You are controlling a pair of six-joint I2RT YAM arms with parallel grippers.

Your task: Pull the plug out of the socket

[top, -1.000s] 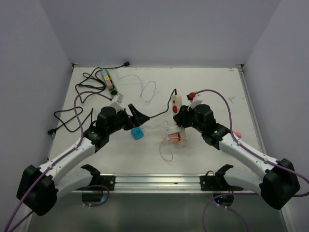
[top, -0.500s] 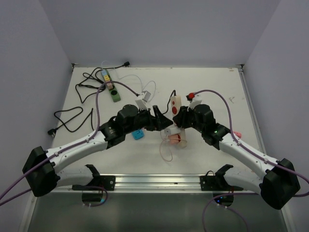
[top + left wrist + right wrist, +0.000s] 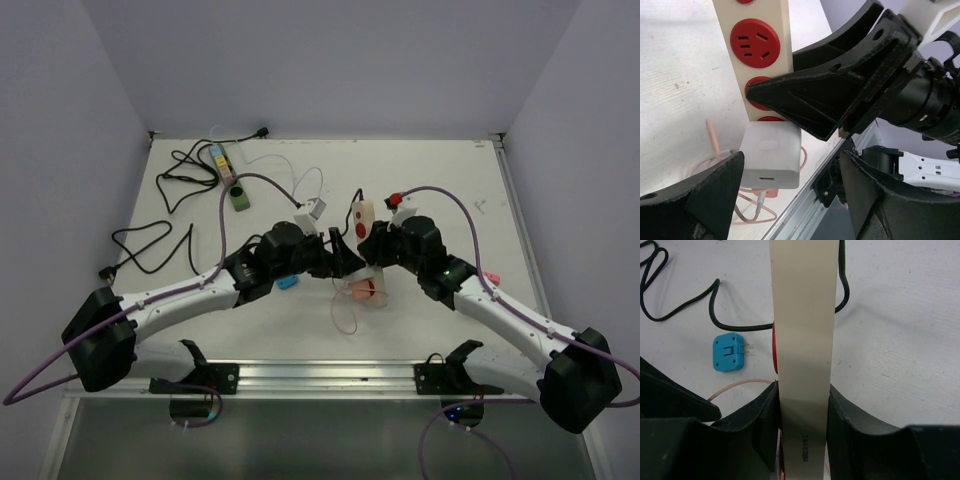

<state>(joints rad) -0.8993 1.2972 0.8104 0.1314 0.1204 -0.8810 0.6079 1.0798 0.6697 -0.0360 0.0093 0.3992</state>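
Note:
A cream power strip (image 3: 362,214) with red sockets is clamped on its two long sides by my right gripper (image 3: 379,252), as the right wrist view shows (image 3: 802,430). A white plug block (image 3: 771,155) sits in the strip's near end (image 3: 757,45), with a pink cable (image 3: 747,207) coiled under it. My left gripper (image 3: 349,256) is open. In the left wrist view (image 3: 790,197) its fingers stand wide apart either side of the white plug and do not touch it. The plug is mostly hidden in the top view.
A blue adapter (image 3: 286,282) lies on the table left of the strip, also in the right wrist view (image 3: 729,352). A green multi-coloured strip (image 3: 226,172) and black cables (image 3: 160,212) lie at the back left. A white cable (image 3: 303,186) lies behind the grippers.
My left arm has swung right, from beside the blue adapter to the near end of the cream strip. The right arm and strip have stayed still.

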